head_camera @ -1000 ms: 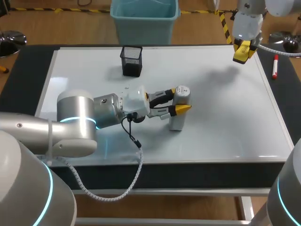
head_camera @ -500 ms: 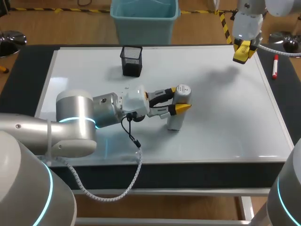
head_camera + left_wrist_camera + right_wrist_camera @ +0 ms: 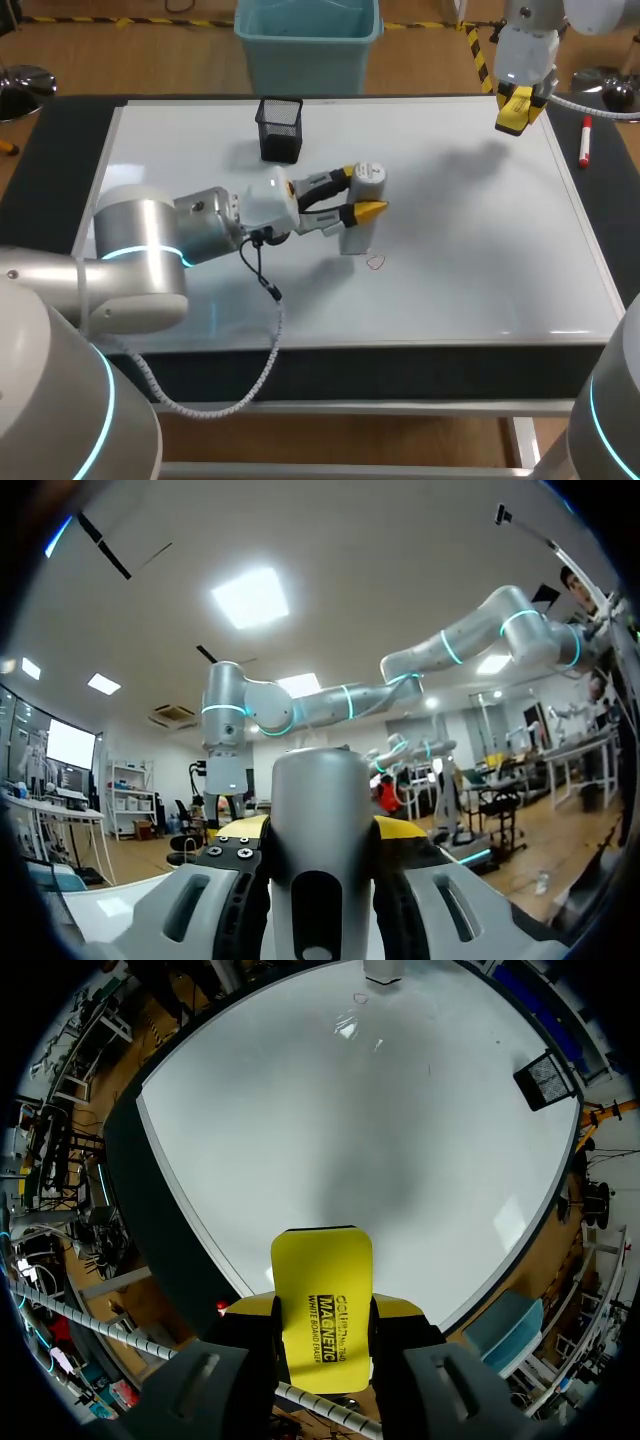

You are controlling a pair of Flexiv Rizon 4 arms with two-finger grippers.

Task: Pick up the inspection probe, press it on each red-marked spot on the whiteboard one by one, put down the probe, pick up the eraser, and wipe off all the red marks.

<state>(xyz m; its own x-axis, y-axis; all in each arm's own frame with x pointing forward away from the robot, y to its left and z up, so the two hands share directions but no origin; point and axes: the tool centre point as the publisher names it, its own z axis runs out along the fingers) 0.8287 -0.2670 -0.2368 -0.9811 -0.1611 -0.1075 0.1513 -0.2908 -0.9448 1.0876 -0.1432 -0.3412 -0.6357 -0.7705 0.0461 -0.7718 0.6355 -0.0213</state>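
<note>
The left gripper (image 3: pixel 357 192) clamps the upright inspection probe (image 3: pixel 355 238) near the whiteboard's (image 3: pixel 480 250) centre; lift it leftward, away from the faint red mark (image 3: pixel 375 262) at its 5 o'clock, while the right gripper (image 3: pixel 515 116), at 2 o'clock, pinches the yellow eraser (image 3: pixel 322 1300).

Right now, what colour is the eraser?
The eraser is yellow with black print, clearest in the right wrist view.

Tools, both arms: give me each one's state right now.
Left tool: shut on the inspection probe.
Right tool: shut on the yellow eraser.
</note>
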